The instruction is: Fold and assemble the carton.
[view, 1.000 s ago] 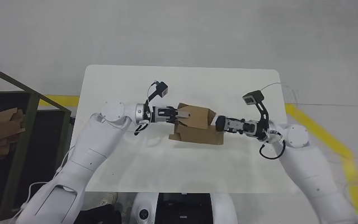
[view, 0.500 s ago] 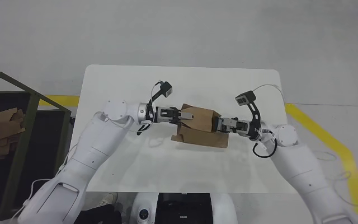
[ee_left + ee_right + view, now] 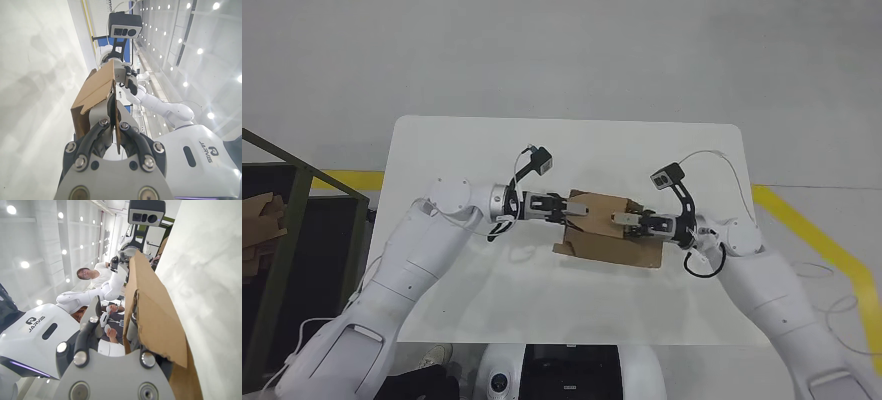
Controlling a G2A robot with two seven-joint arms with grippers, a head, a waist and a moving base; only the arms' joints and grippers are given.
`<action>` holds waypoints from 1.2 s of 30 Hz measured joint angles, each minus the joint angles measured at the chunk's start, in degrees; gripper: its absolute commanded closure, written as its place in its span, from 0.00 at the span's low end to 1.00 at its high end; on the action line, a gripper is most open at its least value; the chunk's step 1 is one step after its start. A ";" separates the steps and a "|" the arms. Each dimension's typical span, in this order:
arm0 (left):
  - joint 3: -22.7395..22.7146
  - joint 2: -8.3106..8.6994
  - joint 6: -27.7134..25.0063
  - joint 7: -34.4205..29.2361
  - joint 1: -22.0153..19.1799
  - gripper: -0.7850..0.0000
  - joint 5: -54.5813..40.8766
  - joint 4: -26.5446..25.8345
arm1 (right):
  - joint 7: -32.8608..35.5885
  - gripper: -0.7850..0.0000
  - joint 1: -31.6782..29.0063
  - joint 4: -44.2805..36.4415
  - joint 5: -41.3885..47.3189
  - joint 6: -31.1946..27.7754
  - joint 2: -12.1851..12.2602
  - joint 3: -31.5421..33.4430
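Two pincers meet your carton (image 3: 607, 240). Your left pincer (image 3: 113, 106) is clamped on one flap; your right pincer (image 3: 115, 309) stands apart, astride a wall.

One carton (image 3: 607, 245); one table (image 3: 442, 160); two arms: left arm (image 3: 457, 200), right arm (image 3: 739, 240).

Seemingly plain brown carton (image 3: 607, 245), white table (image 3: 462, 150)
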 measured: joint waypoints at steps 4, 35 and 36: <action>-0.03 0.04 0.33 -0.52 0.05 1.00 0.00 -0.30 | 0.15 0.93 0.80 0.62 -1.36 0.15 -0.20 -0.54; -3.98 0.61 -1.50 -5.70 1.58 0.00 -8.93 -0.90 | 0.85 1.00 3.09 4.67 -5.39 0.90 -1.03 -1.27; -4.09 0.60 -1.59 -6.05 1.41 0.00 -9.35 -1.07 | 0.77 1.00 3.15 4.74 -5.64 0.90 -1.07 -1.30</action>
